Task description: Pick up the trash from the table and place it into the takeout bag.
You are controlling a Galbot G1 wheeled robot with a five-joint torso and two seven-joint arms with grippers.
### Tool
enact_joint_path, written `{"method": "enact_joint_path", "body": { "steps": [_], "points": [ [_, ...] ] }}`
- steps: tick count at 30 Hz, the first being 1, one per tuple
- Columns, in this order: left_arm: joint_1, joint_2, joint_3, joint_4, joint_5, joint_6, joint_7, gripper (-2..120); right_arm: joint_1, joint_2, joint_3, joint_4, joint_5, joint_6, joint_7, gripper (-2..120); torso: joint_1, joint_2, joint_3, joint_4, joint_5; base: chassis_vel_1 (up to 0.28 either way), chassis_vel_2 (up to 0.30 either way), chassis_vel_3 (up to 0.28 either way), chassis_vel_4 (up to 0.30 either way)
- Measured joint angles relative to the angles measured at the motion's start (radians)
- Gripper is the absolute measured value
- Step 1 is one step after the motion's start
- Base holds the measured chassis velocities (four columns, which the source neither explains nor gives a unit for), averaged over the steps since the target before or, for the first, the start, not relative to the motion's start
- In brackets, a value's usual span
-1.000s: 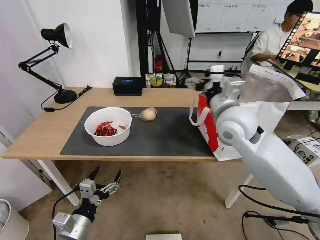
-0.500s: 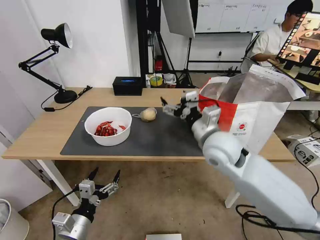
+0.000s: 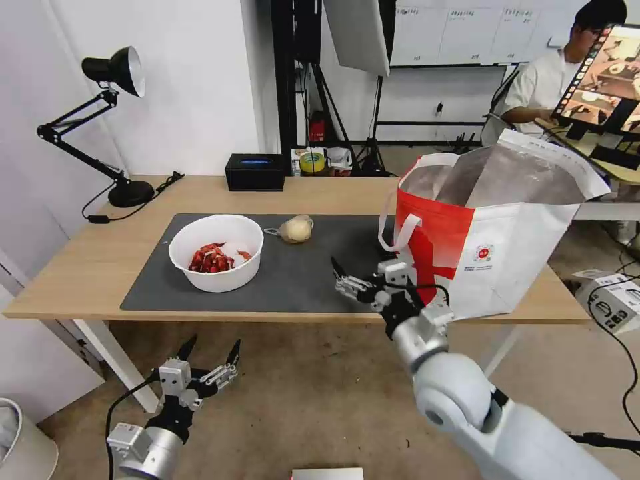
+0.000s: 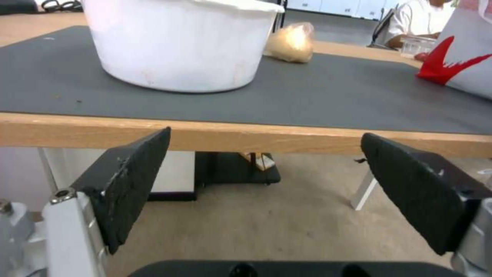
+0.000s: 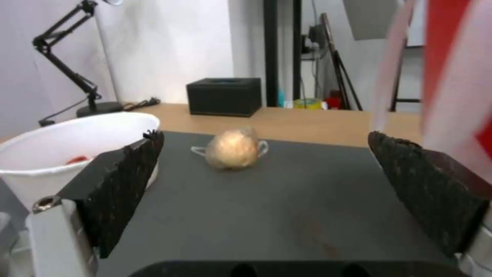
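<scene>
Right gripper (image 3: 349, 279): jaws wide, empty, well above the mat's front edge.
Beige wrapped lump (image 3: 296, 229): dead ahead of it, farther back, beside the white bowl (image 3: 217, 252).
Left gripper (image 3: 208, 353): spread open, parked in front of the table (image 3: 67, 280).
Nearer arm: the right.

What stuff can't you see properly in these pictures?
- Inside of the red-and-white foil-lined takeout bag, head view: its own walls hide the contents.
- Bottom of the white round plastic bowl under the red scraps: covered.
- What is inside the beige wrapped lump: the wrap hides it.
- Takeout bag, right wrist view: cut off by the edge, blurred.
</scene>
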Motion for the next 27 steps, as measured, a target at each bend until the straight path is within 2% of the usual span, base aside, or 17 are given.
{"method": "enact_joint_path", "body": {
  "steps": [13,27],
  "points": [
    [0.004,-0.016,0.005,0.000,0.010,-0.013,0.002,100,-0.271,0.040,0.100,-0.001,-0.135,0.119,-0.026,100,0.000,0.000,0.000,-0.0001,0.0000,0.000,0.000,0.000,0.000],
    [0.020,-0.029,0.003,-0.008,0.021,-0.017,0.021,100,-0.421,0.065,0.128,-0.034,-0.206,0.166,-0.044,100,0.000,0.000,0.000,-0.0002,0.0000,0.000,0.000,0.000,0.000]
  ]
}}
